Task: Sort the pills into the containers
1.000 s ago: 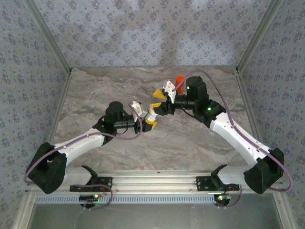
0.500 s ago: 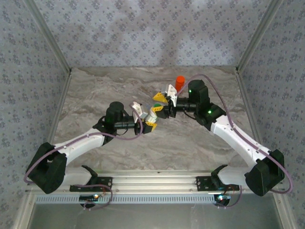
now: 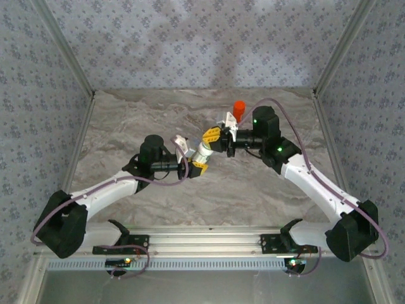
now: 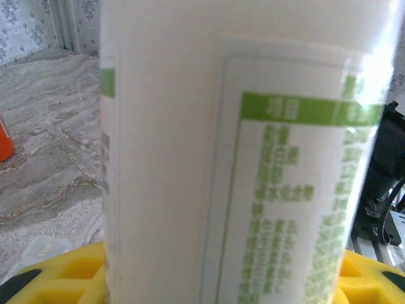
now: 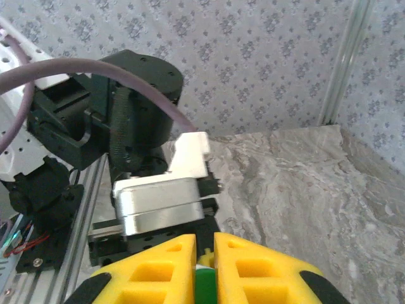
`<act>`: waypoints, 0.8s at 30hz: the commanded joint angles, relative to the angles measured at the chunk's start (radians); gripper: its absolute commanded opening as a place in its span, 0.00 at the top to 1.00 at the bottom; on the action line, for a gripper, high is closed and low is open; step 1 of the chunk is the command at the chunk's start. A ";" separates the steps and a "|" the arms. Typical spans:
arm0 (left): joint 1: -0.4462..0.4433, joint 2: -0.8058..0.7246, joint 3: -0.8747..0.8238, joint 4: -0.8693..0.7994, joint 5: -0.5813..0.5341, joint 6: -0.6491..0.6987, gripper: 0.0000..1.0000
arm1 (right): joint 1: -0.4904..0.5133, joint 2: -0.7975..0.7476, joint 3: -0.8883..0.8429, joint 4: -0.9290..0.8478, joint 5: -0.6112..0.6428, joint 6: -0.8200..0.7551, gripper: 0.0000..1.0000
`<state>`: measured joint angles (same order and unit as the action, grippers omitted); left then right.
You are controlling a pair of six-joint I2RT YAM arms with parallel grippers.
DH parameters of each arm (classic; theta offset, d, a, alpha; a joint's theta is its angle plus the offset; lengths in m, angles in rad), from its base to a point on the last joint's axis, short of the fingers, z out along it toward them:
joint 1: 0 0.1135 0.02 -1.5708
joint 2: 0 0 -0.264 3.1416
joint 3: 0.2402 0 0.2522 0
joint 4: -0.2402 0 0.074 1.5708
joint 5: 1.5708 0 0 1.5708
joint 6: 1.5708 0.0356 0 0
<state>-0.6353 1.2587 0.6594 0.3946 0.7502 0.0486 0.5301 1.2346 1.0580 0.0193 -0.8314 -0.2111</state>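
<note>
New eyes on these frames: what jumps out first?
The two arms meet above the middle of the table. The left gripper holds a white bottle with green label print, and the right gripper's yellow jaws are almost shut in front of a green cap. Behind them, an orange bottle stands toward the back of the table.

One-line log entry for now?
left gripper: shut on white bottle | right gripper: almost shut in front of green cap | orange bottle: standing apart
</note>
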 commanded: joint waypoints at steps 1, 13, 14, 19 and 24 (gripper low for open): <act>-0.020 -0.059 0.032 0.061 0.101 0.076 0.65 | -0.030 0.014 0.004 -0.035 0.069 0.084 0.86; -0.028 -0.023 0.052 0.035 -0.037 0.054 0.65 | -0.025 -0.030 0.026 -0.052 -0.017 0.085 0.36; -0.027 -0.020 0.051 0.043 -0.037 0.051 0.66 | -0.021 -0.033 0.025 -0.058 -0.035 0.076 0.35; -0.027 0.000 0.053 0.061 -0.030 0.033 0.65 | -0.008 -0.053 0.021 -0.069 -0.048 0.053 0.30; -0.027 0.004 0.052 0.055 -0.036 0.031 0.67 | 0.024 -0.082 0.044 -0.064 0.014 0.039 0.30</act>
<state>-0.6811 1.2453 0.6731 0.4358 0.8227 0.1383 0.4965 1.2060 1.0706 -0.0189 -0.7212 -0.1543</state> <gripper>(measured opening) 0.485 0.701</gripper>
